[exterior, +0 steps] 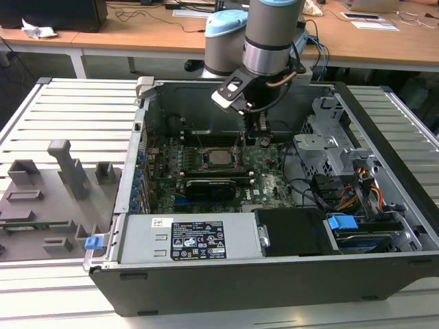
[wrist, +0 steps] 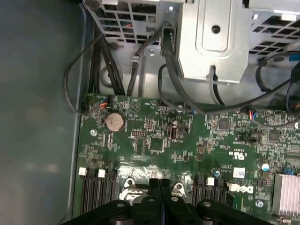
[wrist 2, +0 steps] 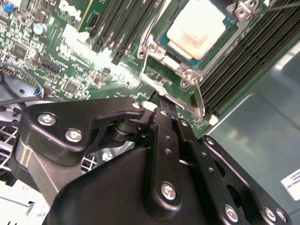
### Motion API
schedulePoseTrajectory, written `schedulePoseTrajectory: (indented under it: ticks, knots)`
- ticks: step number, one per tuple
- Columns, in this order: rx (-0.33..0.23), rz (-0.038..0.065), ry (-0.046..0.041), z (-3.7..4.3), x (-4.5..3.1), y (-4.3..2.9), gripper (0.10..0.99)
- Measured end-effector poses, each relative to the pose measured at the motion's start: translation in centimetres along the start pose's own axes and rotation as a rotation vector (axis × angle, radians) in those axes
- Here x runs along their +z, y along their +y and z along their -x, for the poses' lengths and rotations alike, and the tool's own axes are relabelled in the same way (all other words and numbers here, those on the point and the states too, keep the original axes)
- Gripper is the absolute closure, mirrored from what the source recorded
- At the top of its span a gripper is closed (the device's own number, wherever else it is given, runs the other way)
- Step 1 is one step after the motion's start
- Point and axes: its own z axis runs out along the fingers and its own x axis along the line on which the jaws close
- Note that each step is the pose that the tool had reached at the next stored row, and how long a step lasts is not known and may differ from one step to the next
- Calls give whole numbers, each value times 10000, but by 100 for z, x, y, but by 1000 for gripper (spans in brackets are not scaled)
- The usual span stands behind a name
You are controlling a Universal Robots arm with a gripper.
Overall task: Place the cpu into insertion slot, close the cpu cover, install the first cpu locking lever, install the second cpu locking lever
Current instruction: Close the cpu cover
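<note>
Position, upper centre of the exterior view: the gripper [exterior: 258,129] hangs over the green board [exterior: 264,179], toward the exterior view's right of the slot [exterior: 205,164], its fingers [wrist: 153,190] pressed together with nothing seen between them. At mid-frame the cpu [wrist 2: 197,28] sits in the slot with the cover [wrist 2: 154,49] lying flat around it (silvery top showing through the window). In the second wrist view the fingertips stand just beside a thin metal lever [wrist 2: 171,96] along the socket's edge; whether they touch cannot be told.
</note>
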Motion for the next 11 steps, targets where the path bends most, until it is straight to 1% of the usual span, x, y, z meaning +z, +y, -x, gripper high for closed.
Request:
schedulePoseTrajectory:
  ticks: [1,2,3,4,8,11]
  knots:
    - [-1,0,0,-2,0,-26,980]
    - [-1,0,1,-5,0,-65,980]
    - [-1,1,2,-10,1,-122,980]
    - [-1,0,0,-13,3,-153,980]
    - [-2,0,0,-18,32,-228,980]
    - [-2,0,0,-29,73,-331,980]
